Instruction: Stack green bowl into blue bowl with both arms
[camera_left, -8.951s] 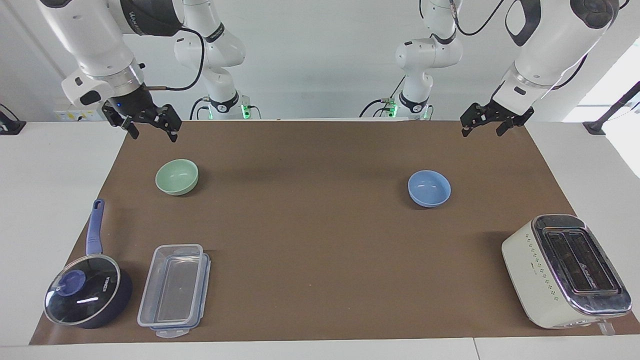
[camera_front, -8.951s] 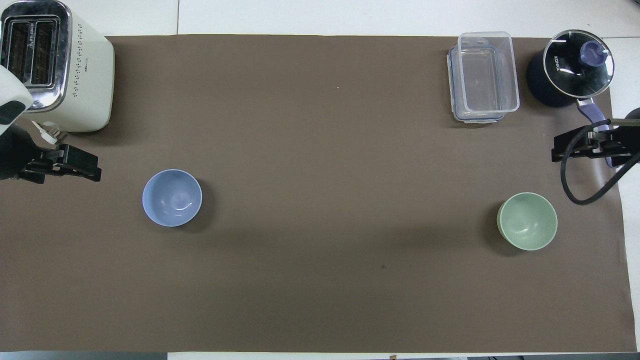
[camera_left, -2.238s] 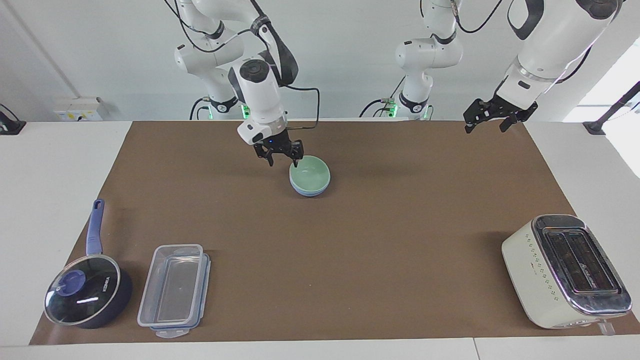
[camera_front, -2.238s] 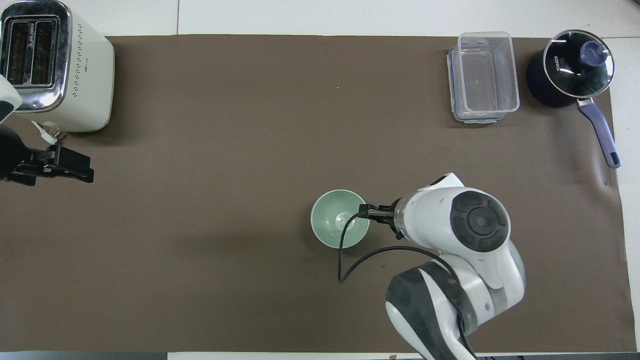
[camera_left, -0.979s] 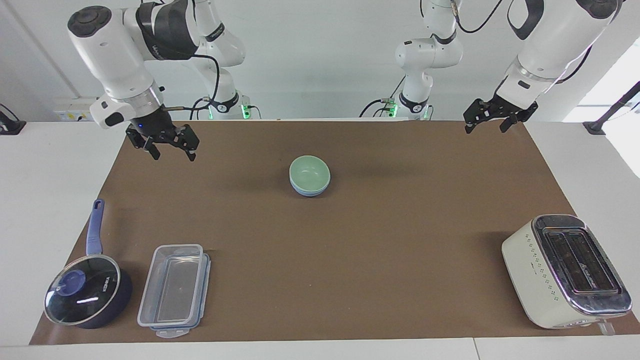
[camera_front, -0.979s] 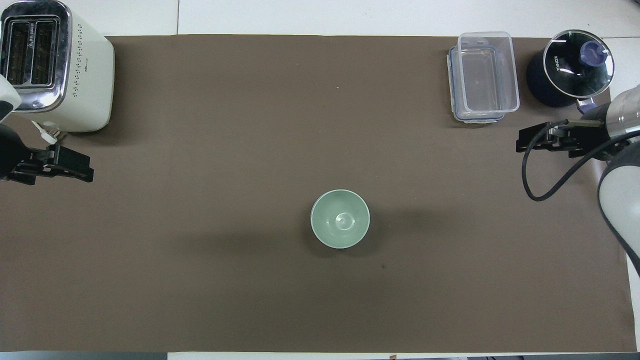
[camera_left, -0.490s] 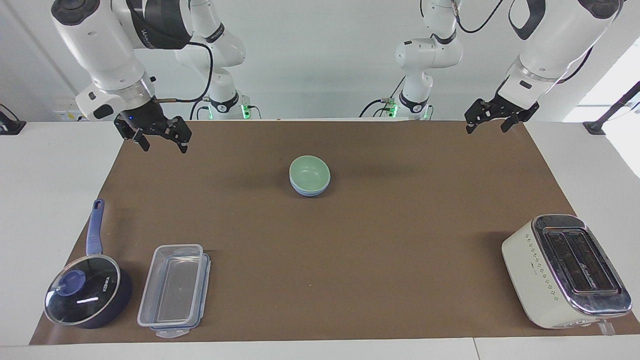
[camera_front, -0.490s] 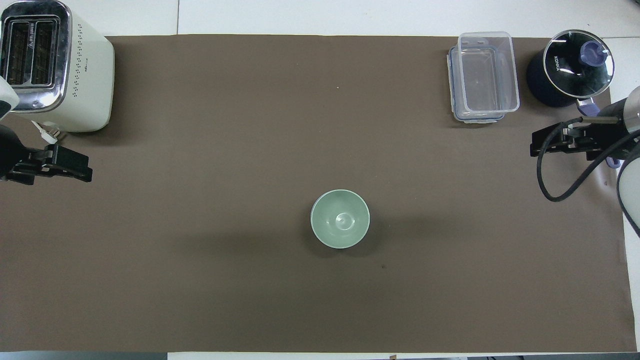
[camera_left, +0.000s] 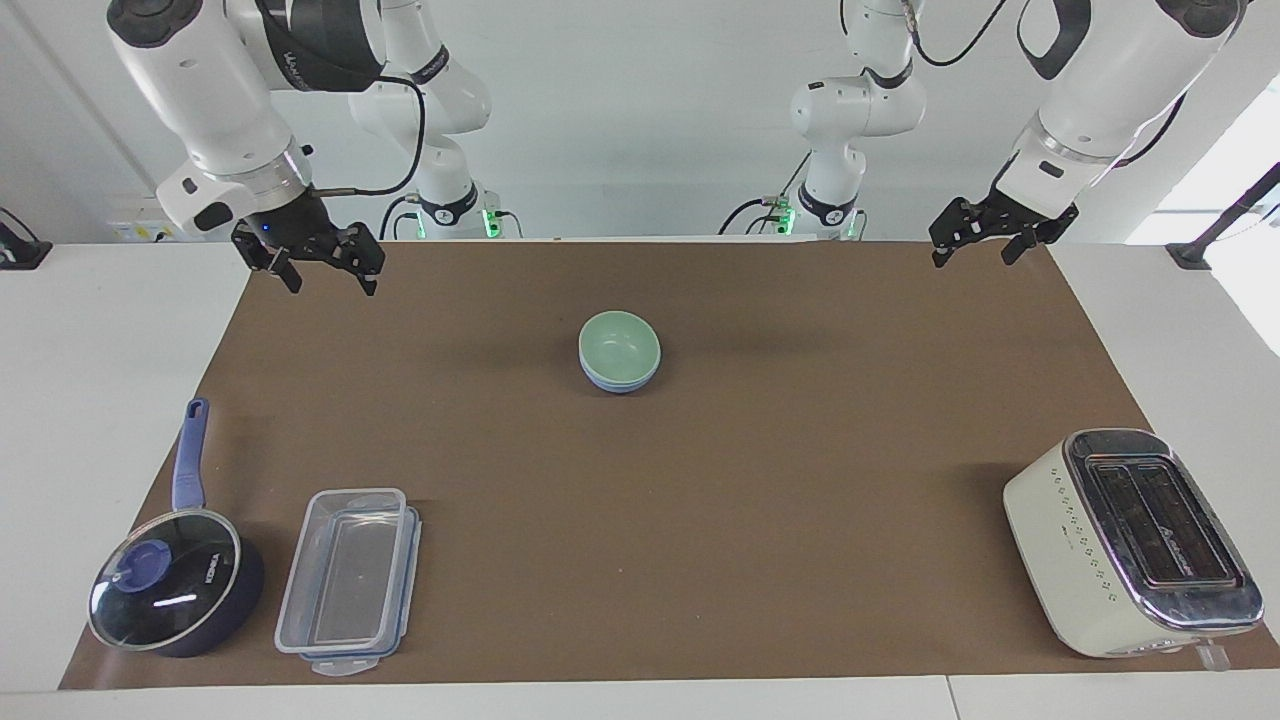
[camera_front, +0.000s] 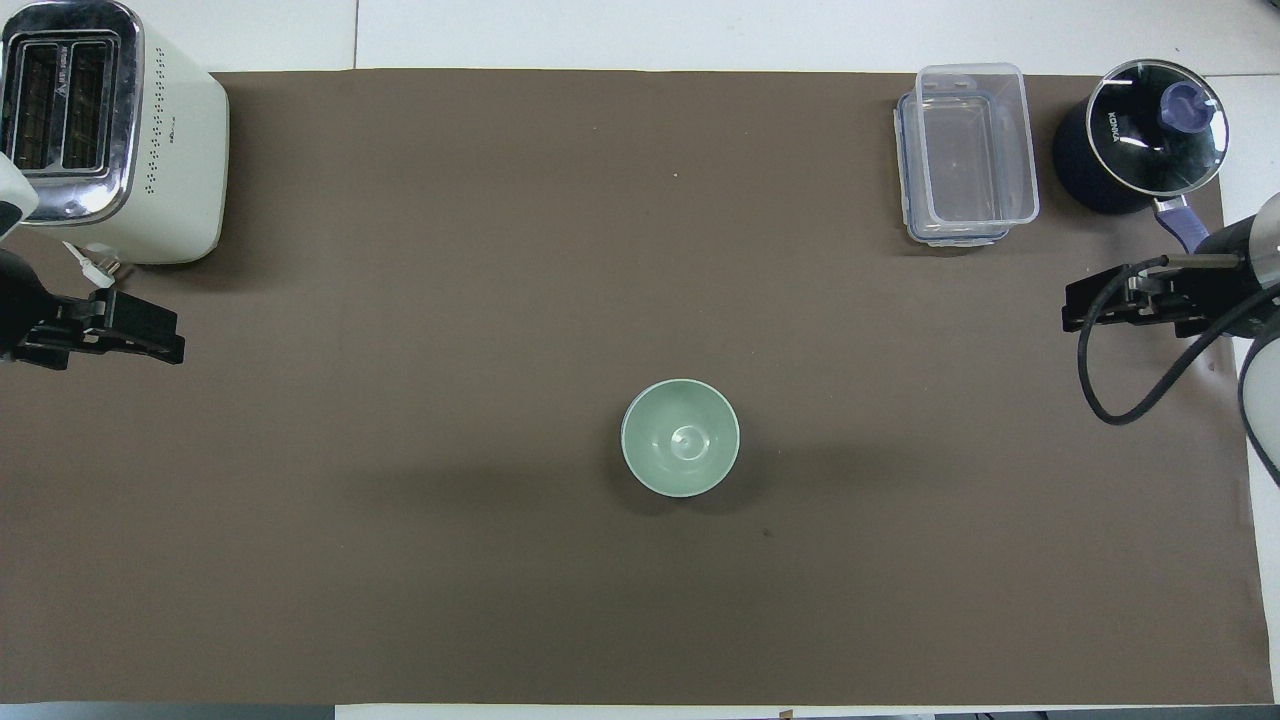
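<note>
The green bowl (camera_left: 620, 342) sits nested in the blue bowl (camera_left: 620, 384) at the middle of the brown mat, and only a thin blue rim shows under it. In the overhead view the green bowl (camera_front: 680, 437) hides the blue bowl. My right gripper (camera_left: 333, 287) is open and empty, raised over the mat's corner at the right arm's end, well apart from the bowls; it also shows in the overhead view (camera_front: 1072, 310). My left gripper (camera_left: 972, 261) is open and empty and waits over the mat's corner at the left arm's end (camera_front: 176, 345).
A cream toaster (camera_left: 1130, 540) stands at the left arm's end, farther from the robots. A clear lidded container (camera_left: 345, 580) and a dark-blue saucepan with a glass lid (camera_left: 175, 590) stand at the right arm's end, farther from the robots.
My right gripper has let go of the green bowl and drawn back and up to the right arm's end of the mat. The bowls, apart at first, are now stacked, and the left arm has not moved.
</note>
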